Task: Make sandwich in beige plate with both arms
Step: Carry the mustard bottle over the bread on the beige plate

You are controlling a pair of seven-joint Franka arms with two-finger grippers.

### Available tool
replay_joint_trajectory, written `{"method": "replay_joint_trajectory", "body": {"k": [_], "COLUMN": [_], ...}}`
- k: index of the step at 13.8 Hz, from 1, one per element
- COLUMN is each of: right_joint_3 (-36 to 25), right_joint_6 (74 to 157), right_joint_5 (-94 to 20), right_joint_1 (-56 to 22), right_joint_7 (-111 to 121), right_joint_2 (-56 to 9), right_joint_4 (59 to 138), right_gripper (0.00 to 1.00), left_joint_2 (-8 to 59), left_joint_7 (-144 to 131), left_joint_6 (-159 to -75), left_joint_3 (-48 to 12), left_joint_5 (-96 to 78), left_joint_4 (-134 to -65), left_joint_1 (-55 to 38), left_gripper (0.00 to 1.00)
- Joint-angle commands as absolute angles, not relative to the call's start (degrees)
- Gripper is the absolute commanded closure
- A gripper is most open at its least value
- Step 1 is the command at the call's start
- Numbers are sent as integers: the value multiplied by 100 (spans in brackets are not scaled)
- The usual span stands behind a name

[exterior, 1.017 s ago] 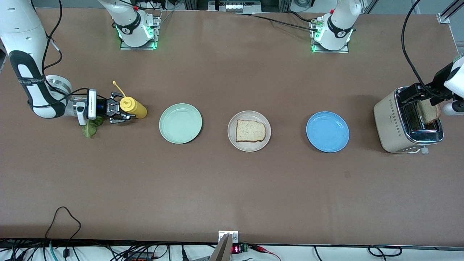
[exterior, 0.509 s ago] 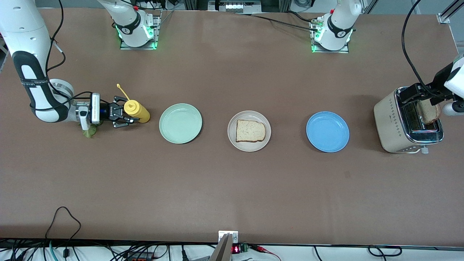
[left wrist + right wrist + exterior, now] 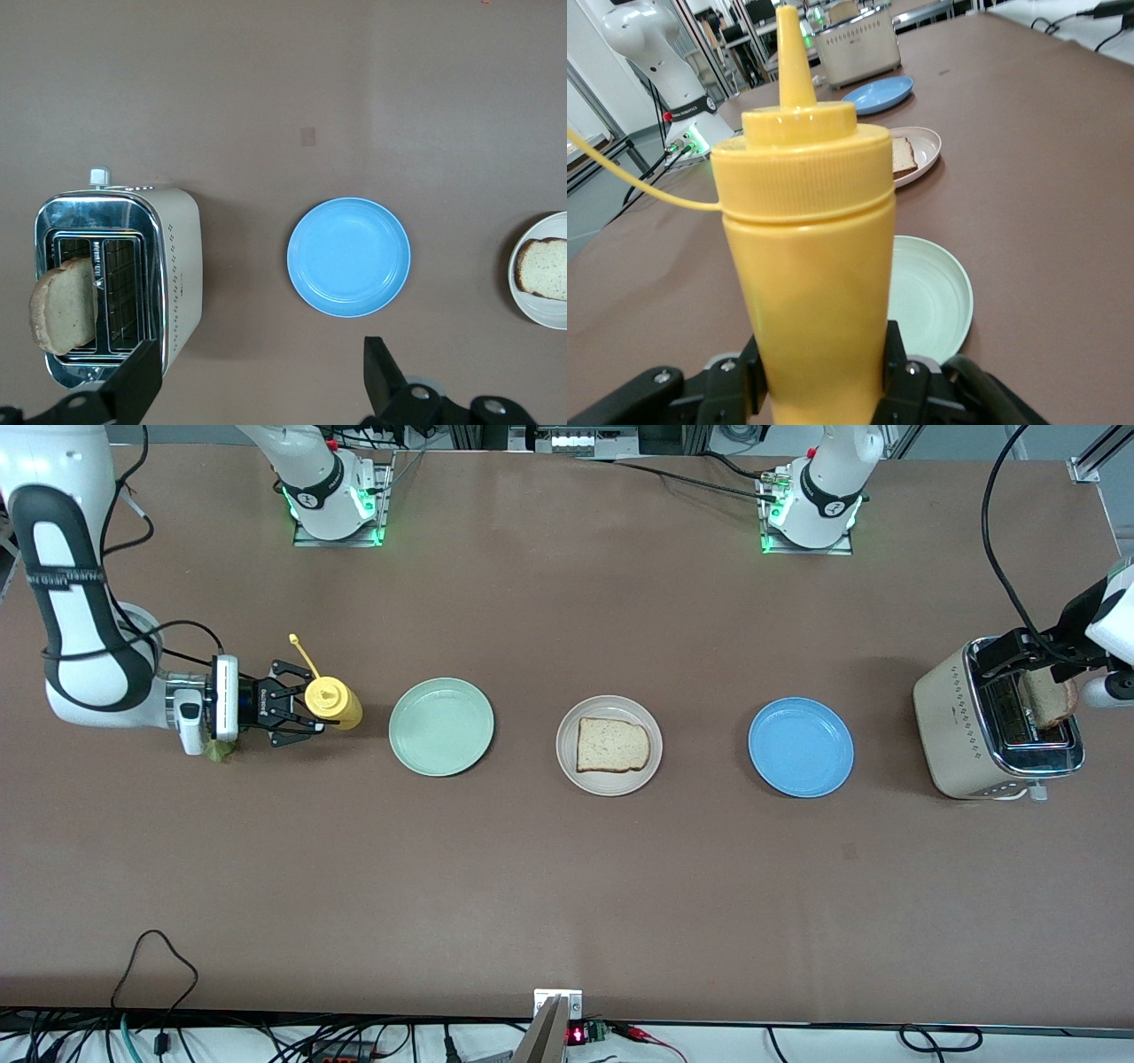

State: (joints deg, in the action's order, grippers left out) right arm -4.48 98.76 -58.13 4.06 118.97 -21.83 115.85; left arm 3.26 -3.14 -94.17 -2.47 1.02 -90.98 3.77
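Now tipped upright beside the mint-green plate (image 3: 441,726): mustard bottle (image 3: 332,701), clamped by right gripper (image 3: 297,714). Bread-topped beige plate (image 3: 609,774) lies between mint-green and blue plates. Left gripper (image 3: 261,376) gapes empty over toaster (image 3: 992,726).

toaster (image 3: 961,726): shiny metal (chrome rim) | mustard bottle (image 3: 806,266): ribbed plastic
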Motion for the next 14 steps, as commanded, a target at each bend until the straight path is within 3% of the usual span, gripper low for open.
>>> {"method": "replay_joint_trajectory", "body": {"k": [1, 7, 14], "right_joint_3": [-475, -448, -431], "right_joint_6": [9861, 10204, 11030], "right_joint_5": [-5346, -4369, -2825], "right_joint_1": [194, -614, -2292], "right_joint_7": [10946, 8871, 5683], "right_joint_2": [-1820, -1635, -1556], "right_joint_4": [11339, 10532, 9871], "right_gripper": [100, 100, 100], "left_joint_2": [272, 281, 290], "left_joint_7": [-281, -290, -299], "left_joint_6": [-9369, -9369, -9369], "left_joint_3": [-255, -246, -202], "left_joint_5": [18, 18, 18], "left_joint_4": [-9097, -9105, -9105], "left_joint_1": [396, 396, 396], "left_gripper": [0, 0, 0]}}
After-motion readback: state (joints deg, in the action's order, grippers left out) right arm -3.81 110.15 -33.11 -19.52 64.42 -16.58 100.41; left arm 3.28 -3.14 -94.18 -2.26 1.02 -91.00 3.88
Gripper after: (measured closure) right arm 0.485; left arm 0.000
